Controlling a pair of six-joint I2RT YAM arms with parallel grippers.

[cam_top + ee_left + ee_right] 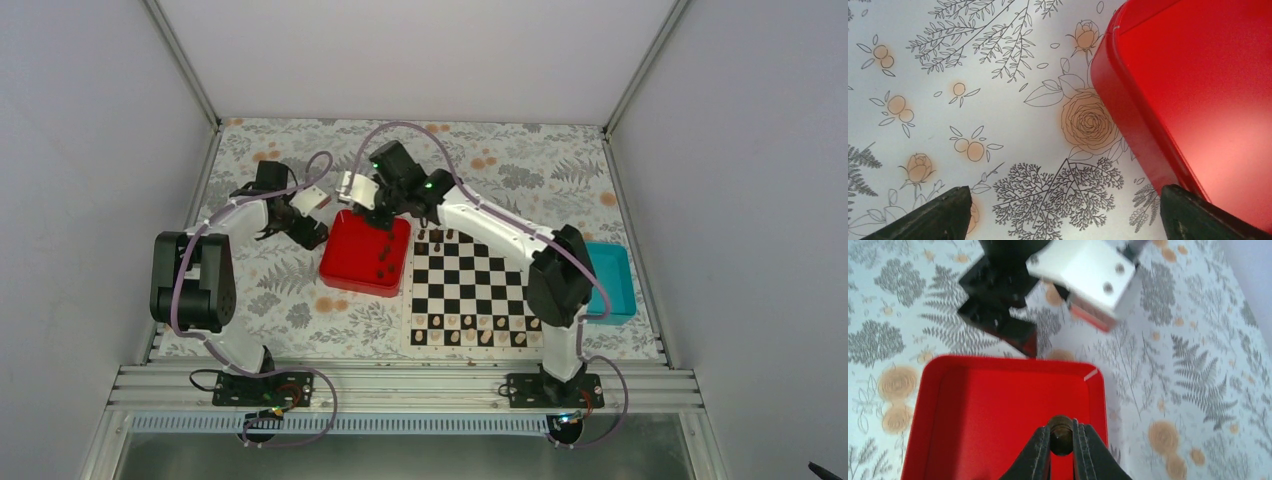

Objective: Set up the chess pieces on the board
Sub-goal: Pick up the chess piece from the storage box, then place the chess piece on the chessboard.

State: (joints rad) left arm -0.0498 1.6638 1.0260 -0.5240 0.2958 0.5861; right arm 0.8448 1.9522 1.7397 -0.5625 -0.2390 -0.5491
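Observation:
The board (470,290) lies right of centre, with a few dark chess pieces (437,236) on its far row and pale tan pieces along its near row. More dark pieces (384,262) lie in the red tray (350,262) left of the board. My right gripper (1061,440) is shut on a dark chess piece (1061,432) and holds it above the red tray (998,415), near its far right corner. In the top view the right gripper (383,218) is at the tray's far edge. My left gripper (1065,212) is open and empty over the cloth, just left of the red tray (1198,100).
A teal tray (612,280) stands right of the board. The flowered cloth (520,165) covers the table. The left gripper (1013,315) shows in the right wrist view just beyond the red tray. White walls close in the left, back and right sides.

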